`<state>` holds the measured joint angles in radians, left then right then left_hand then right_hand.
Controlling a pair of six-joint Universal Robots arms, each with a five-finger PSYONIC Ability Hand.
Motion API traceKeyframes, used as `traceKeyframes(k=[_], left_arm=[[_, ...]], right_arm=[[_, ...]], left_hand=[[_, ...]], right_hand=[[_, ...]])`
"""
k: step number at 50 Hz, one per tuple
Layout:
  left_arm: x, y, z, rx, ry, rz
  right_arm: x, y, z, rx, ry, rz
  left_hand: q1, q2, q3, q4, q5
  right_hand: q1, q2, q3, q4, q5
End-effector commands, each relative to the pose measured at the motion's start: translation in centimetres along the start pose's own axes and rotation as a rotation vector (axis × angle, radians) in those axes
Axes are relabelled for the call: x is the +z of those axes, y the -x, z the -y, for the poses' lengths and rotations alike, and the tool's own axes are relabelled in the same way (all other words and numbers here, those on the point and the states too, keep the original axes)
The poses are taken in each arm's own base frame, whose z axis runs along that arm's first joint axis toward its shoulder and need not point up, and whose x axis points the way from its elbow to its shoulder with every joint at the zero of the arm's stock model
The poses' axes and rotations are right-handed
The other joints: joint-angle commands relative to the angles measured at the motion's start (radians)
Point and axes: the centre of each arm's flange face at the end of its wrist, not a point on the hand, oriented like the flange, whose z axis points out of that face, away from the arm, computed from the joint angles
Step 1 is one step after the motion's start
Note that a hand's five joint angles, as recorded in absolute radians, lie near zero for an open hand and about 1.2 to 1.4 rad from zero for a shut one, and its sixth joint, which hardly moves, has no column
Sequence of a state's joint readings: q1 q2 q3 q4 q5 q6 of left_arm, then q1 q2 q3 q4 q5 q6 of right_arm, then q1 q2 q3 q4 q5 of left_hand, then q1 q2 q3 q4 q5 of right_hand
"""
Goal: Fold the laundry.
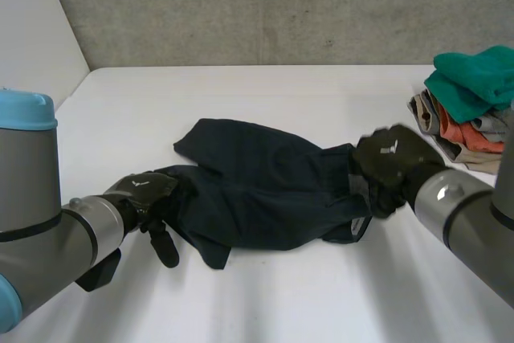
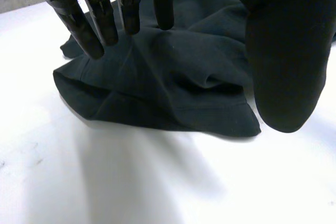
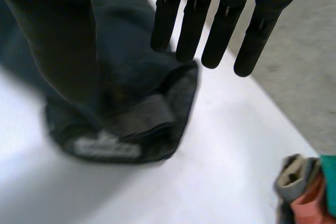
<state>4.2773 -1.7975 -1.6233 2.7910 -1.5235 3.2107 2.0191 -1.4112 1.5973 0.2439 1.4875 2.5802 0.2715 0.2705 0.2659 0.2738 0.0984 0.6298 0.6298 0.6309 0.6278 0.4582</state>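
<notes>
A dark navy garment (image 1: 265, 190) lies rumpled and spread across the middle of the white bench (image 1: 241, 94), with one robot hand at each end of it. The left hand (image 1: 144, 194) sits at the garment's left edge, at the end of the grey left arm (image 1: 32, 222) with its light-blue cap. In the left wrist view that hand (image 2: 283, 66) has its fingers (image 2: 86, 30) straight and spread, their tips down at the cloth (image 2: 173, 77) near a hemmed corner, the thumb held well apart from them, nothing pinched between. Whether the fingertips press the fabric or merely meet it cannot be told. The right hand (image 1: 389, 162), on the right arm (image 1: 458, 206), rests over the garment's right end. Its own wrist view shows the hand (image 3: 58, 35) with fingers (image 3: 194, 19) likewise straight and parted from the thumb, poised above a turned-back opening in the cloth (image 3: 131, 103), where a grey inner band (image 3: 147, 116) and a white label (image 3: 107, 148) lie exposed. At the bench's far right edge, well apart from the dark garment, sits a pile of clothes (image 1: 470, 106) in teal, orange and beige, which also shows beyond the fingertips in the right wrist view (image 3: 307, 192).
</notes>
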Motion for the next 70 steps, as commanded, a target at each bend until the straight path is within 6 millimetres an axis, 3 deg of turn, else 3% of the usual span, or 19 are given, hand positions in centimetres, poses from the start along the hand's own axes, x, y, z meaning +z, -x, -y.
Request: traceKeyframes(k=[1,12,29,31,35,36,37,39,41,42,43,45,49,53,56,59,62,66,70], left_arm=[[1.2,0.6,-0.7,-0.006,0.044,0.009],[2.4,0.8,-1.1,-0.006,0.046,0.023],[8.1,0.1,-0.4,0.022,0.037,0.058],[8.5,0.2,-0.3,0.025,0.034,0.082],[9.3,0.3,0.9,0.032,-0.02,0.14],[9.6,0.5,2.0,0.032,-0.067,0.159],[9.7,0.6,2.7,0.034,-0.102,0.167],[10.0,0.7,4.5,0.041,-0.186,0.178],[9.8,1.0,8.4,0.072,-0.355,0.201],[9.1,1.2,11.7,0.104,-0.491,0.226],[8.6,1.2,13.3,0.116,-0.559,0.24],[6.2,1.5,18.4,0.147,-0.795,0.293],[0.8,2.1,25.5,0.159,-1.213,0.397],[-3.0,2.8,28.4,0.177,-1.425,0.447],[-2.9,3.0,27.9,0.198,-1.391,0.425],[-0.7,4.0,25.6,0.21,-1.251,0.405],[2.4,4.3,21.3,0.222,-1.05,0.362],[5.3,3.5,15.8,0.249,-0.85,0.282],[7.2,2.4,10.2,0.286,-0.676,0.195]], right_arm=[[-2.0,2.3,-1.9,-0.08,0.108,0.147],[-0.7,5.5,-4.3,-0.089,0.054,0.206],[8.8,5.2,-4.0,-0.116,-0.182,0.044],[9.3,5.1,-4.2,-0.112,-0.176,0.037],[10.6,5.1,-4.1,-0.117,-0.172,0.015],[11.1,4.7,-3.6,-0.115,-0.19,-0.004],[11.4,4.3,-3.2,-0.114,-0.207,-0.02],[12.1,3.3,-1.8,-0.114,-0.261,-0.067],[12.9,1.9,0.1,-0.106,-0.338,-0.13],[13.7,-0.7,3.7,-0.072,-0.481,-0.242],[13.8,-1.7,5.2,-0.055,-0.547,-0.289],[13.2,-4.9,9.6,-0.004,-0.725,-0.428],[10.1,-9.6,15.7,0.099,-1.007,-0.641],[7.8,-11.7,18.0,0.189,-1.143,-0.698],[7.0,-11.3,18.6,0.187,-1.144,-0.646],[7.7,-10.0,17.4,0.143,-1.035,-0.517],[8.8,-8.3,15.0,0.124,-0.884,-0.396],[10.3,-6.4,10.4,0.128,-0.666,-0.271],[11.3,-2.6,4.4,0.125,-0.424,-0.095]], left_hand=[[0.062,0.063,0.068,0.06,0.061],[0.312,0.313,0.317,0.309,0.31],[0.2,0.201,0.206,0.198,0.199],[0.288,0.289,0.293,0.286,0.286],[0.856,0.857,0.862,0.854,0.855],[1.122,1.123,1.128,1.12,1.121],[1.125,1.126,1.13,1.122,1.123],[1.125,1.126,1.13,1.122,1.123],[1.125,1.126,1.13,1.122,1.123],[1.125,1.126,1.13,1.122,1.123],[1.125,1.126,1.13,1.122,1.123],[1.125,1.126,1.13,1.122,1.123],[1.125,1.126,1.13,1.122,1.123],[1.125,1.126,1.13,1.122,1.123],[1.125,1.126,1.13,1.122,1.123],[1.125,1.126,1.13,1.122,1.123],[1.125,1.126,1.13,1.122,1.123],[1.125,1.126,1.13,1.122,1.123],[1.125,1.126,1.13,1.122,1.123]], right_hand=[[0.126,0.126,0.125,0.128,0.123],[0.129,0.129,0.128,0.131,0.126],[-0.03,-0.03,-0.031,-0.028,-0.032],[-0.03,-0.03,-0.031,-0.028,-0.032],[0.227,0.227,0.226,0.229,0.224],[0.601,0.601,0.6,0.603,0.598],[0.765,0.765,0.764,0.767,0.762],[0.766,0.766,0.765,0.768,0.764],[0.766,0.766,0.765,0.768,0.764],[0.766,0.766,0.765,0.768,0.764],[0.766,0.766,0.765,0.768,0.764],[0.766,0.766,0.765,0.768,0.764],[0.766,0.766,0.765,0.768,0.764],[0.766,0.766,0.765,0.768,0.764],[0.766,0.766,0.765,0.768,0.764],[0.766,0.766,0.765,0.768,0.764],[0.766,0.766,0.765,0.768,0.764],[0.766,0.766,0.765,0.768,0.764],[0.766,0.766,0.765,0.768,0.764]])
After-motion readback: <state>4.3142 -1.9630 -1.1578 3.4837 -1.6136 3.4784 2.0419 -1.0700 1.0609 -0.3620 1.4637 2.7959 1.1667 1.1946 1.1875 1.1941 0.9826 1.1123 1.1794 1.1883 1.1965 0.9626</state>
